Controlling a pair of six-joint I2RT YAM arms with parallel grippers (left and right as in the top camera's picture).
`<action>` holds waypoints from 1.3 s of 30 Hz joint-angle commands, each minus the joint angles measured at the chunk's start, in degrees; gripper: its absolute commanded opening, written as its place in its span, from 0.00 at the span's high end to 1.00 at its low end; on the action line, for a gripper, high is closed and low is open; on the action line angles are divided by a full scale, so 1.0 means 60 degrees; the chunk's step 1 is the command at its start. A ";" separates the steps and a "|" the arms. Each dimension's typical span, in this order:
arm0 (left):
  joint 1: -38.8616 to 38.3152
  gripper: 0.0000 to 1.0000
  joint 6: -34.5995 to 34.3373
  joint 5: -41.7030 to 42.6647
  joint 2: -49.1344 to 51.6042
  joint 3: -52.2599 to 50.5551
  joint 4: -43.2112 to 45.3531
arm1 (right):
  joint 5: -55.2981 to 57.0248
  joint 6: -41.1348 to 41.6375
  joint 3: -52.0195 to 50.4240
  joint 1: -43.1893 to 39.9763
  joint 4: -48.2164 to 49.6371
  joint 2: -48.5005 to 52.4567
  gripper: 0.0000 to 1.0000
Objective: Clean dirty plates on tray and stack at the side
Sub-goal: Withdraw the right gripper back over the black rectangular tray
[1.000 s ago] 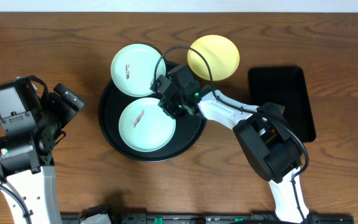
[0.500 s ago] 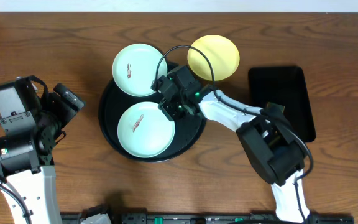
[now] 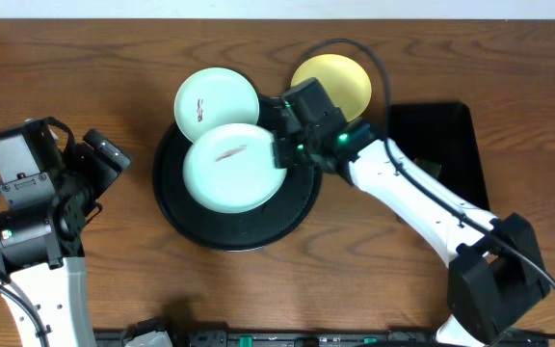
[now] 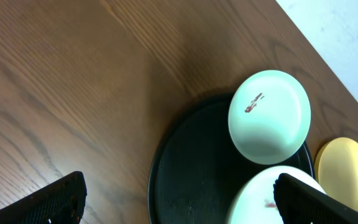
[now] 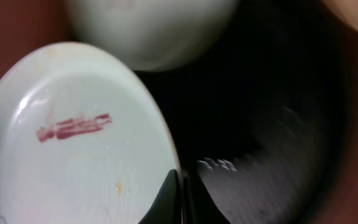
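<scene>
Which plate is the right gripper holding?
The mint-green plate centred over the tray; the right gripper pinches its rim. The other green plate and yellow plate lie untouched.

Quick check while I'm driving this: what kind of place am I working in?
Probably a robot test bench rather than a real kitchen: a wooden table with a plain white background beyond its edge, and staged-looking mint plates with tidy red smears on a round black tray.

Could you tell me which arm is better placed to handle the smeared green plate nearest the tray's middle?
Right. The right gripper is shut on the rim of that plate, holding it over the tray; the left gripper is open, well off to the side, touching nothing.
</scene>
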 commanded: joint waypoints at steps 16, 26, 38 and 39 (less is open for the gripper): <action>0.0022 0.03 -0.0011 -0.0011 -0.0007 0.0157 -0.0007 | 0.3049 0.9592 -0.1953 0.2320 -0.0033 0.0204 0.98; 0.0022 0.03 -0.0011 -0.0011 -0.0007 0.0157 -0.0007 | 0.4579 0.6397 -0.1956 0.2637 0.0331 0.0000 0.32; 0.0022 0.03 -0.0015 -0.0022 -0.0007 0.0157 0.0025 | 0.1894 -0.3118 -0.1763 -0.0430 -0.0426 -0.2197 0.26; 0.0026 0.03 -0.0018 -0.0025 -0.0007 0.0157 0.0280 | 0.1453 -0.3464 -0.1763 -0.0936 -0.0721 -0.2310 0.26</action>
